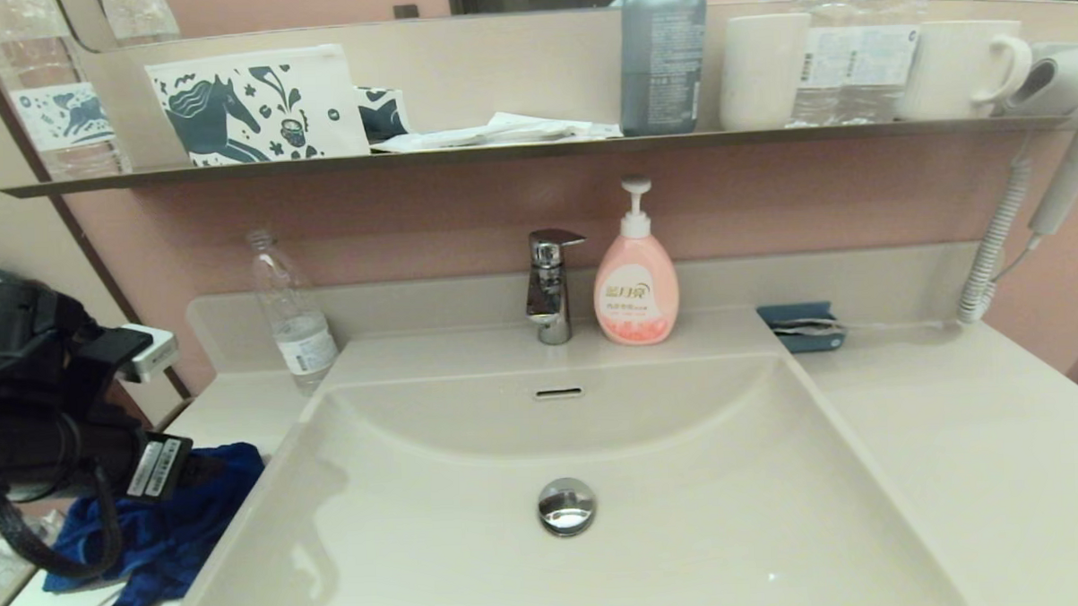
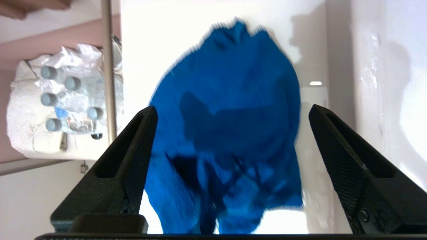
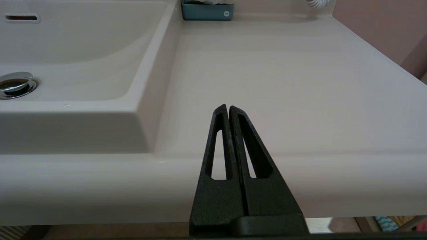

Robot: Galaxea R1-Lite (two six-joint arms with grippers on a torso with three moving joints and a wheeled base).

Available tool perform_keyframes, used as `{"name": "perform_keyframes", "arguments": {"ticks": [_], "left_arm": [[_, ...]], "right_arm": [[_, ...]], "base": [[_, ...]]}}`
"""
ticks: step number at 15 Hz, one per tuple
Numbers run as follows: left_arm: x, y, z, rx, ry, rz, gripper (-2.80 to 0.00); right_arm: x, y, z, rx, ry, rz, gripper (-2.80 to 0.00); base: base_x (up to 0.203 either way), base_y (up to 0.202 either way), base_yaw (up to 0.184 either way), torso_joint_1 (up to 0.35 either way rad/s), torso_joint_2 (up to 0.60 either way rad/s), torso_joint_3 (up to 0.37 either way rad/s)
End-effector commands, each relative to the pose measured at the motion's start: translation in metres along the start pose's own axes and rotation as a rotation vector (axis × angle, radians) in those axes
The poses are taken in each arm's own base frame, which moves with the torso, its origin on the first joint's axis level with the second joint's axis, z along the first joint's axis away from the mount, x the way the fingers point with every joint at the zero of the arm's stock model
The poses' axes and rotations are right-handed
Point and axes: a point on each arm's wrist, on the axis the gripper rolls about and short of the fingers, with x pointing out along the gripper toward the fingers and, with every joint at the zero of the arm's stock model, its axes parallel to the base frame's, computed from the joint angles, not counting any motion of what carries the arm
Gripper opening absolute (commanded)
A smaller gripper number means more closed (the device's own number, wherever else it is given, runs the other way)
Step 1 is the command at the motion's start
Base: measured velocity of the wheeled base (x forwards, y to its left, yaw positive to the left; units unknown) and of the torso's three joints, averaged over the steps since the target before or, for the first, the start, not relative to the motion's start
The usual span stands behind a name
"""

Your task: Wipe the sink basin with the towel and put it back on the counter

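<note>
Closed right gripper (image 3: 229,107) before counter (image 3: 283,76)

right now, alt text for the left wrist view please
The left end effector hangs open above a crumpled royal-blue towel lying on the cream-white counter, one finger either side of it. A wrapped pack of bottles sits beyond the counter's edge.

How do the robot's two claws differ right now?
The left gripper has its fingers spread wide apart; the right gripper has its fingers pressed together. The left gripper hovers over the crumpled blue towel on the counter left of the sink basin, holding nothing; the right gripper sits low in front of the counter's edge on the basin's right, with nothing under it. Both have black, wedge-shaped fingers.
</note>
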Motion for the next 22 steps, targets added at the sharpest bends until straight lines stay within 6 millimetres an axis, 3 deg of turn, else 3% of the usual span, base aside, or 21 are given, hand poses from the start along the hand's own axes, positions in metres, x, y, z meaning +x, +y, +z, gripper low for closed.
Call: {"name": "perform_keyframes", "arguments": {"ticks": [1,2,5,8,14,17,20,22], "left_arm": [[0.008,0.001,0.007,0.002,0.009,-0.004,0.00],[0.008,0.001,0.006,-0.002,0.011,-0.008,-2.80],[0.003,0.001,0.004,-0.058,-0.012,-0.016,-2.80],[-0.018,0.003,0.004,-0.064,-0.070,0.005,-2.80],[-0.033,-0.015,-0.016,-0.030,-0.092,-0.036,-2.80],[-0.065,-0.031,-0.016,-0.060,-0.213,-0.064,-2.80],[-0.097,-0.041,-0.040,-0.097,-0.302,-0.015,-2.80],[-0.106,-0.040,-0.060,-0.136,-0.324,0.064,-2.80]], "right_arm": [[0.000,0.000,0.000,0.000,0.000,0.001,-2.80],[0.000,0.000,0.000,0.000,0.000,0.001,-2.80],[0.000,0.000,0.000,0.000,0.000,0.001,-2.80],[0.000,0.000,0.000,0.000,0.000,0.001,-2.80],[0.000,0.000,0.000,0.000,0.000,0.001,-2.80],[0.000,0.000,0.000,0.000,0.000,0.001,-2.80],[0.000,0.000,0.000,0.000,0.000,0.001,-2.80],[0.000,0.000,0.000,0.000,0.000,0.001,-2.80]], "base": [[0.000,0.000,0.000,0.000,0.00,0.000],[0.000,0.000,0.000,0.000,0.00,0.000],[0.000,0.000,0.000,0.000,0.00,0.000],[0.000,0.000,0.000,0.000,0.00,0.000],[0.000,0.000,0.000,0.000,0.00,0.000],[0.000,0.000,0.000,0.000,0.00,0.000],[0.000,0.000,0.000,0.000,0.00,0.000],[0.000,0.000,0.000,0.000,0.00,0.000]]}}
